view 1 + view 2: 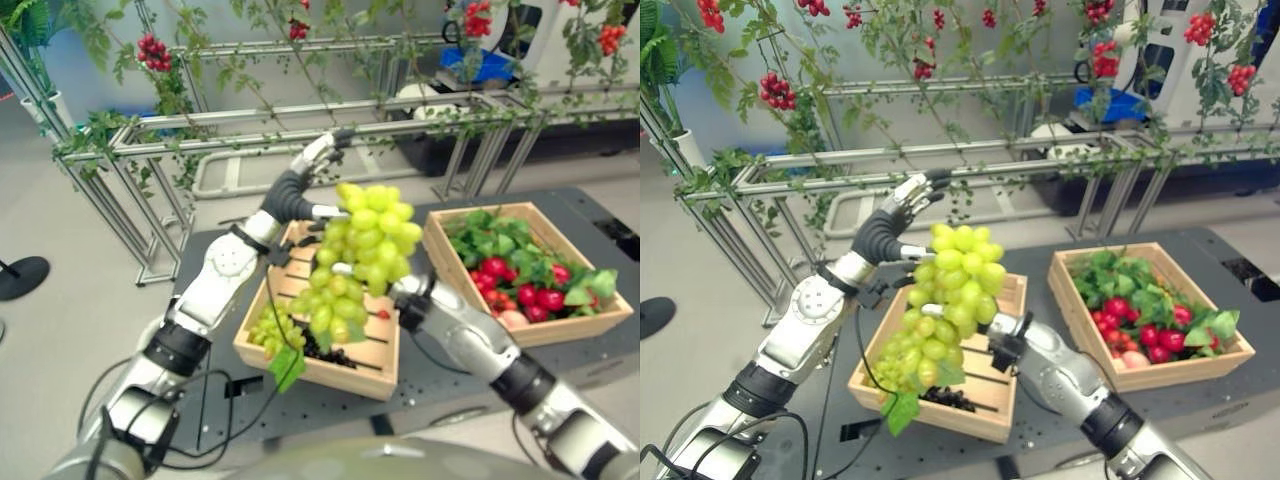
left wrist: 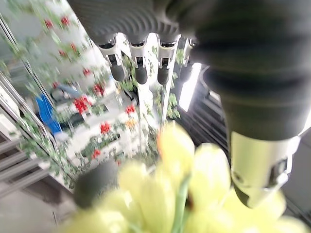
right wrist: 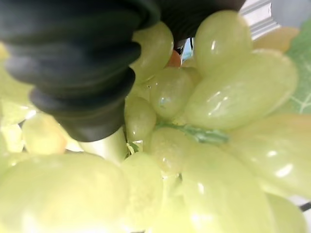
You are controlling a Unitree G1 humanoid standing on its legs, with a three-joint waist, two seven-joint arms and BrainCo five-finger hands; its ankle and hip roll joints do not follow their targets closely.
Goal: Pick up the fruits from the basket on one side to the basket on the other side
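- The right hand (image 1: 1012, 350) sits at the centre of the right eye view, its arm coming in from the lower right; its fingers are buried behind the grapes, so how it grips cannot be told.
- The bunch of green grapes (image 1: 945, 300) hangs lifted, clear above the left basket (image 1: 985, 420), with its top beside the left hand and its lower tip, bearing a leaf (image 1: 902, 408), dangling toward the basket's near left corner.
- The left hand (image 1: 908, 205) is raised at the upper centre, fingers straight and spread, and appears to touch the top of the bunch rather than grasp it.
- In the left basket, a second green cluster (image 1: 268, 328) and some dark fruit (image 1: 948, 398) remain.
- The right basket (image 1: 440, 255), at centre right, is filled with red fruits (image 1: 525, 285) and green leaves.
- Judged risks: the long bunch could swing during transfer and snag its tip on either basket rim; loose grapes might shed from the stem; a grasp on berries instead of stem could slip; the open left hand could knock the bunch sideways.
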